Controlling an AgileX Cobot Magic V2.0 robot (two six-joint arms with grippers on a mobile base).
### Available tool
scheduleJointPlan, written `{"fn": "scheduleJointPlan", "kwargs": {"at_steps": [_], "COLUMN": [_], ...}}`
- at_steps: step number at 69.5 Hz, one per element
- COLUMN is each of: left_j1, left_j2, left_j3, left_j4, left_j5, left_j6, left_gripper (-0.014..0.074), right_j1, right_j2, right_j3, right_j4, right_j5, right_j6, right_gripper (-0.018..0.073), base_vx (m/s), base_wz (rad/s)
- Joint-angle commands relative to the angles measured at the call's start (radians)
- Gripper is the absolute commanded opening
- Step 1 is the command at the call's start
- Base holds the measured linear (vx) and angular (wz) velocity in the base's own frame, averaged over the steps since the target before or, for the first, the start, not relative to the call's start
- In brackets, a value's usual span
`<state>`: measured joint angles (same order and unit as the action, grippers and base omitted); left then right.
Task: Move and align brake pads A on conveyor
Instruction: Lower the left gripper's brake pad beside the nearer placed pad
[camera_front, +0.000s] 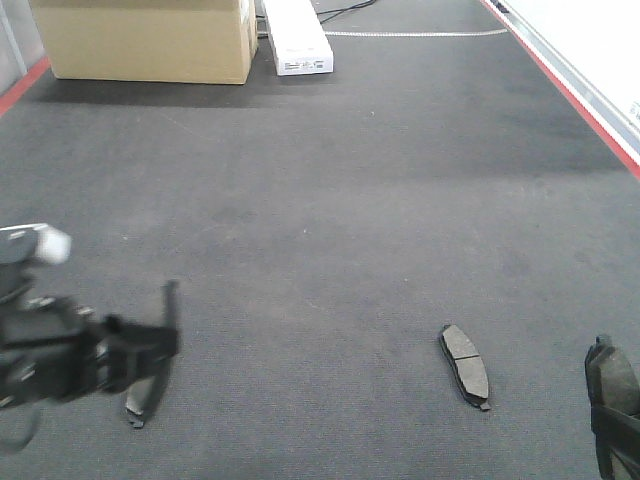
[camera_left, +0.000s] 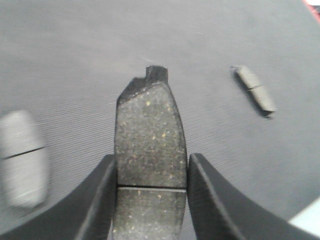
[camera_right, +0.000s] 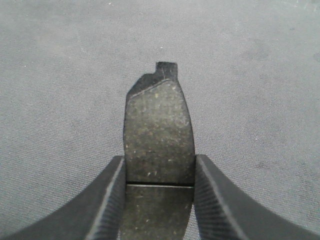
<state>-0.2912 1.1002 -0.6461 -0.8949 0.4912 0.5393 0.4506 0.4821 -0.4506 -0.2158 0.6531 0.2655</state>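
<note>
The dark grey conveyor (camera_front: 350, 200) fills every view. My left gripper (camera_front: 165, 345) (camera_left: 152, 157), blurred at the lower left, is shut on a brake pad (camera_left: 150, 130) that stands on edge above the belt. At the lower right edge my right gripper (camera_front: 612, 405) (camera_right: 160, 159) is shut on another brake pad (camera_right: 159, 125) (camera_front: 610, 375). A third pad (camera_front: 465, 365) (camera_left: 256, 90) lies flat on the belt between the two arms. A fourth pad (camera_left: 22, 157) lies blurred to the left in the left wrist view; the dark piece (camera_front: 135, 405) under the left gripper is probably the same pad.
A cardboard box (camera_front: 150, 40) and a long white box (camera_front: 297, 40) stand at the far end of the belt. A red stripe and a white side panel (camera_front: 590, 100) run along the right edge. Another red stripe (camera_front: 20, 85) marks the far left edge.
</note>
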Motion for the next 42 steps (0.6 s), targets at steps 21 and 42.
{"fn": "scheduleJointPlan", "kwargs": {"at_steps": [21, 42], "left_j1": [-0.124, -0.123], "left_j2": [0.341, 0.452], "left_j3": [-0.203, -0.206], "left_j4": [-0.227, -0.221], "left_j5": [-0.093, -0.261], "left_j6": [0.130, -0.012], "left_gripper": [0.0082, 0.0134], "right_j1": [-0.004, -0.004], "right_j2": [0.002, 0.002], "right_j3": [-0.029, -0.029], "right_j4": [-0.019, -0.019], "right_j5": [-0.082, -0.082], "right_j6": [-0.005, -0.005], "right_gripper": [0.0142, 0.0142], "base_vx": [0.00, 0.00], "base_wz": [0.00, 0.00]}}
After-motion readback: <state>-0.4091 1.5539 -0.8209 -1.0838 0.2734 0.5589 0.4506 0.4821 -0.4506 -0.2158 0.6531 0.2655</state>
